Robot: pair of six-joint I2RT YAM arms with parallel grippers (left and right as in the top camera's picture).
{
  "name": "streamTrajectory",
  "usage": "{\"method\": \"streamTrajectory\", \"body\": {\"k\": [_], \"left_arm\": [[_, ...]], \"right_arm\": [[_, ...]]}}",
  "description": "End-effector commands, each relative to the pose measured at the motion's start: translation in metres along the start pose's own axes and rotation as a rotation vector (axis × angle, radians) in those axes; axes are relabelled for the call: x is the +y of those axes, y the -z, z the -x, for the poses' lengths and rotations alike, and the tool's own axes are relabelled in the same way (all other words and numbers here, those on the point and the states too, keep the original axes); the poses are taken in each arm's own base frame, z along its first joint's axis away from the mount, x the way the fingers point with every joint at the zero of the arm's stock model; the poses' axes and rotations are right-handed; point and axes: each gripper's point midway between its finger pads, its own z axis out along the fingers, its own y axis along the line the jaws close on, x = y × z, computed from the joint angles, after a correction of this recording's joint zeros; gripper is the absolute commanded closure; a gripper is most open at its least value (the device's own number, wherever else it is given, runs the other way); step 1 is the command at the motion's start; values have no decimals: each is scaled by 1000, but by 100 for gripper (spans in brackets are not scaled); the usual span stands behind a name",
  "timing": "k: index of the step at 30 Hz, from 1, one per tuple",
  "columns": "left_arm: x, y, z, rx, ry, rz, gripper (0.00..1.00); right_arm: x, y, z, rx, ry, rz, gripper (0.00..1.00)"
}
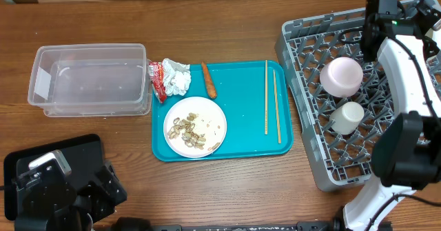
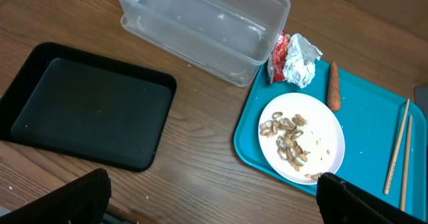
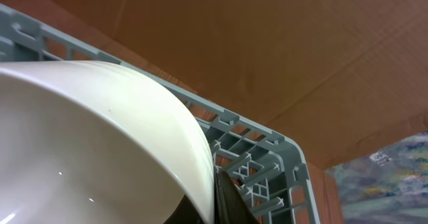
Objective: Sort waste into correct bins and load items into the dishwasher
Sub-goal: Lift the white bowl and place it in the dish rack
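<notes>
**Bowl and cup in the rack, scraps on the teal tray**

Overhead: the grey dish rack [image 1: 310,155] sits at the right. A white bowl [image 1: 341,76] and a small white cup [image 1: 348,117] stand close together on its grid. The right arm [image 1: 403,79] reaches over the rack, with the right gripper [image 1: 373,38] at the rack's right edge, holding another white bowl. On the teal tray [image 1: 241,121] lie 2 wooden chopsticks [image 1: 267,100], a white plate [image 1: 216,118] of beige shell scraps [image 1: 189,129] and an orange carrot piece [image 1: 209,81]. Crumpled foil [image 1: 178,78] and a red-and-white wrapper [image 1: 157,78] rest at the tray's corner, beside the clear tub [image 1: 89,110].

Left wrist: the left gripper [image 2: 210,204] hangs above the table with its jaws wide and nothing between them. The black tray [image 2: 87,103] lies below it, near the tub.

Right wrist: the held bowl fills most of the frame, with the rack's rim behind it. The 2 dark fingers sit on either side of the bowl's rim — the jaws clamp it.
</notes>
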Motion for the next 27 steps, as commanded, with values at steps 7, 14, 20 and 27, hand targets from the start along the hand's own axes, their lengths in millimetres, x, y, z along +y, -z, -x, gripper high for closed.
{"method": "streamTrajectory", "body": {"k": [7,14,20,27], "left_arm": [[0,1,-1,-2,13,-10,0],[0,1,-1,-2,13,-10,0],[0,1,-1,-2,13,-10,0],[0,1,-1,-2,13,-10,0]], "right_arm": [[38,-23,-17,-11,262,-31,96],[39,-28,-5,-84,331,-156,96],[57,-21,-16,-60,376,-56,96],[76,2,-24,-71,426,21,96]]}}
